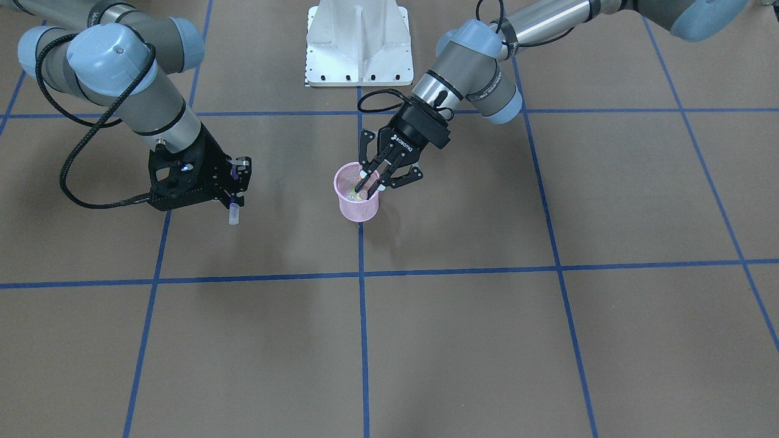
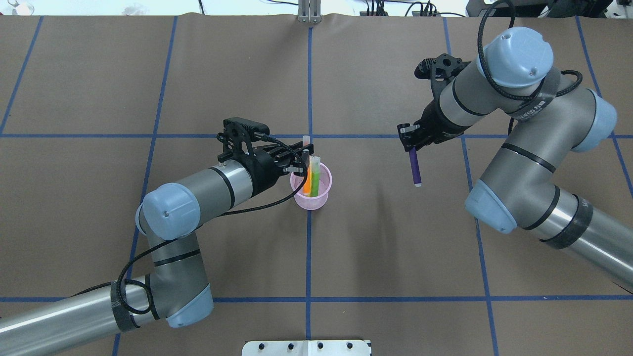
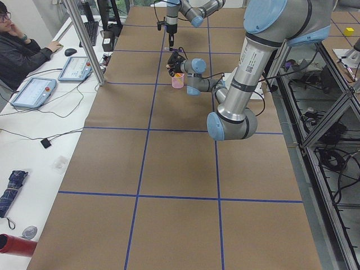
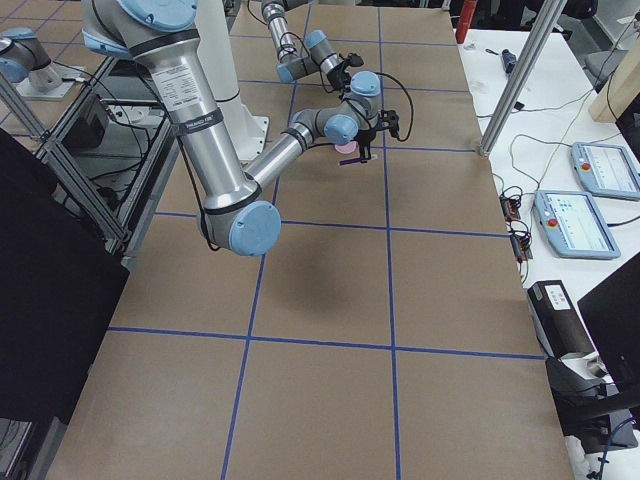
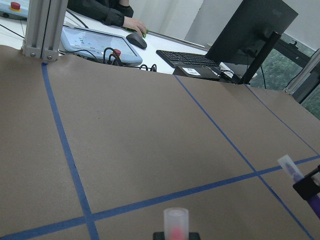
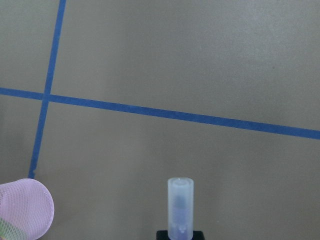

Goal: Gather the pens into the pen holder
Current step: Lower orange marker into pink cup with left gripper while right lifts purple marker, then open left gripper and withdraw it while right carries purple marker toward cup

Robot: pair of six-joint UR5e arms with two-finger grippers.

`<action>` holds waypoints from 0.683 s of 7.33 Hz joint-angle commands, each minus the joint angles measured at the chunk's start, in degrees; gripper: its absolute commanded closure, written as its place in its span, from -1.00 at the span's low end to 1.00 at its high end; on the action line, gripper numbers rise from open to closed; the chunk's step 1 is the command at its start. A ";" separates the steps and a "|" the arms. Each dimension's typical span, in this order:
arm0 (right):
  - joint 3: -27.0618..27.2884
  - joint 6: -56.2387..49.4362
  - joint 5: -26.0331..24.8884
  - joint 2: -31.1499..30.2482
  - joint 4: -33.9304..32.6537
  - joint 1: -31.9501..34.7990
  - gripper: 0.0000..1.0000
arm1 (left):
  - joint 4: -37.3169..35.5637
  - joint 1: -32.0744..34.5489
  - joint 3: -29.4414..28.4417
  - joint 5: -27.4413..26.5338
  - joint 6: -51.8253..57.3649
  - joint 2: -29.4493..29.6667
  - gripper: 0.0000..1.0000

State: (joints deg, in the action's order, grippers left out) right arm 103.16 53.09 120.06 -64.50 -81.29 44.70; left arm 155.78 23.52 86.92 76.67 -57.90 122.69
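Shows left gripper (image 1: pixel 365 181) pinching orange pen (image 2: pixel 307 184) upright in pen holder (image 2: pixel 321 199) beside green pen (image 2: pixel 315 178); right gripper (image 2: pixel 410 146) clamping purple pen (image 2: pixel 415 170).

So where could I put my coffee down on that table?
Plenty. The brown table is bare all across the side away from the robot, beyond the pink pen holder, and between the holder and the right hand with its purple pen. Crowded only at the holder, where the left hand holds an orange pen.
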 commanded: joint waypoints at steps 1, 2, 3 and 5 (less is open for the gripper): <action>0.37 0.00 0.08 0.16 1.29 0.99 1.00 | 0.05 -0.05 0.27 -0.11 -0.11 0.09 -0.98; 0.38 0.00 0.08 0.25 2.79 1.43 1.00 | -0.04 -0.05 0.62 -0.11 -0.11 0.10 -0.99; 0.38 -0.09 -0.44 0.25 7.93 1.44 1.00 | -0.39 0.04 1.93 0.06 -0.11 0.18 -0.99; 0.99 0.79 -4.03 0.86 18.06 1.53 1.00 | -0.83 1.00 3.17 0.50 -0.29 -0.08 -0.98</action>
State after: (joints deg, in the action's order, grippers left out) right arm 103.71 53.62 117.83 -63.98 -68.32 46.14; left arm 155.21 24.03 89.55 76.98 -58.09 122.71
